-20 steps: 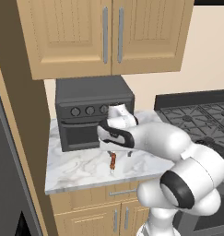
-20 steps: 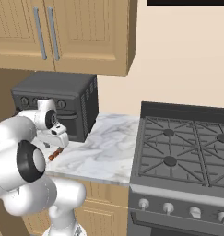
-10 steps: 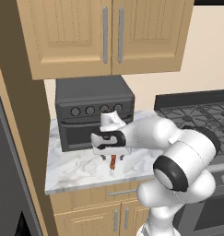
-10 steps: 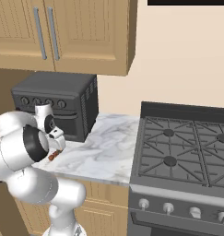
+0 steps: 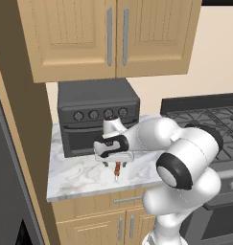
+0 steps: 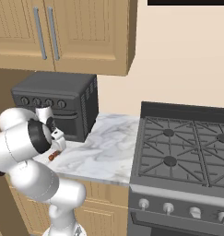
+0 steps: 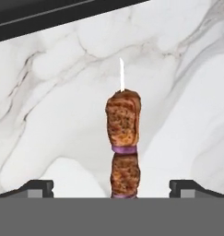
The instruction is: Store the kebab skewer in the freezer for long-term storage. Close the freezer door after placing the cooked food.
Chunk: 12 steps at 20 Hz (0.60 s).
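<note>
Base views flank counter (image 5: 79,179); hand view close above.

The kebab skewer (image 7: 124,138) lies on the counter (image 5: 84,174) before the toaster oven (image 5: 96,115).

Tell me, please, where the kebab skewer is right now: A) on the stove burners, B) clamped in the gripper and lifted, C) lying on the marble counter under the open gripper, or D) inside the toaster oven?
C: the kebab skewer lies flat on the marble counter, between the fingertips of the open gripper.
</note>
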Tool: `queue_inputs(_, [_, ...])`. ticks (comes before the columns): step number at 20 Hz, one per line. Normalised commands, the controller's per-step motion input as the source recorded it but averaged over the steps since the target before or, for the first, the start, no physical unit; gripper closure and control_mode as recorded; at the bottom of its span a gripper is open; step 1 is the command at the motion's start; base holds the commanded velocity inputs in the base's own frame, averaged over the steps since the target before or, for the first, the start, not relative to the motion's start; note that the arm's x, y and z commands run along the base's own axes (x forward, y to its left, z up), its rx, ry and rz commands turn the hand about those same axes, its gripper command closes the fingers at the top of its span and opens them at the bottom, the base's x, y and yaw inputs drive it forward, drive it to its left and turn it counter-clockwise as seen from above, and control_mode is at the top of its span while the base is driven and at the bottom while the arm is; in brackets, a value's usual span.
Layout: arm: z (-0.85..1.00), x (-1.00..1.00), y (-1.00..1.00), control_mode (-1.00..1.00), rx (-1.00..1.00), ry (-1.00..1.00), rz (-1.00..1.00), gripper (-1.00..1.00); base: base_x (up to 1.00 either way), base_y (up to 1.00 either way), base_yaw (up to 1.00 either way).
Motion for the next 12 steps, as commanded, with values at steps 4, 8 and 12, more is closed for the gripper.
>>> queue_inputs(4, [-0.19, 0.0, -0.01, -1.0, 0.0, 0.0, 0.0, -1.0, 0.0, 0.0, 0.0])
queue_inputs(8, [-0.2, 0.0, -0.04, -1.0, 0.0, 0.0, 0.0, -1.0, 0.0, 0.0, 0.0])
queue_inputs(12, [-0.18, 0.0, -0.02, -1.0, 0.0, 0.0, 0.0, -1.0, 0.0, 0.0, 0.0])
